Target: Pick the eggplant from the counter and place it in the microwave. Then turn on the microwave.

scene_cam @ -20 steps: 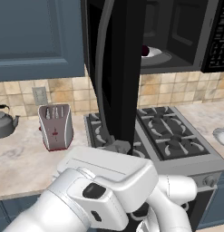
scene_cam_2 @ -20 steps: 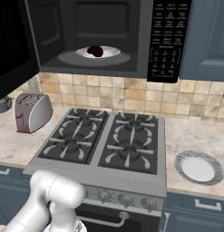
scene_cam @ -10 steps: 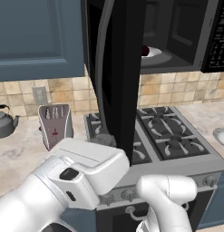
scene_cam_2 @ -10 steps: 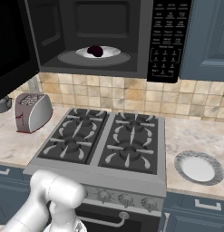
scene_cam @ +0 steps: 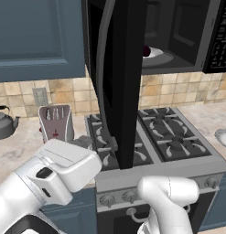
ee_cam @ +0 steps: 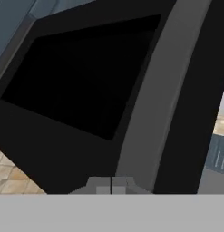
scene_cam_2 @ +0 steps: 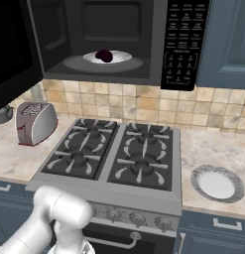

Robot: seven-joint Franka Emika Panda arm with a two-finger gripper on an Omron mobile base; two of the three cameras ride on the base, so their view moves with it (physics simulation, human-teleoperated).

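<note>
The eggplant (scene_cam_2: 104, 55) lies on the white plate (scene_cam_2: 119, 57) inside the microwave (scene_cam_2: 114, 39), so the closed, empty gripper (ee_cam: 111, 186) should push the stiff, light door (scene_cam: 119, 82) near its long handle (ee_cam: 152, 118).

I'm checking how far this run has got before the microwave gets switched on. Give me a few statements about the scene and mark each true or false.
1. The eggplant lies on the white plate inside the microwave. True.
2. The microwave door is closed. False: it stands swung open over the stove.
3. The gripper is shut and holds nothing. True: its fingertips meet in the hand view, close to the door's handle.
4. The toaster stands right of the stove. False: it stands on the counter to its left in the right base view.
5. A plate on the counter carries an eggplant. False: it is bare.
</note>
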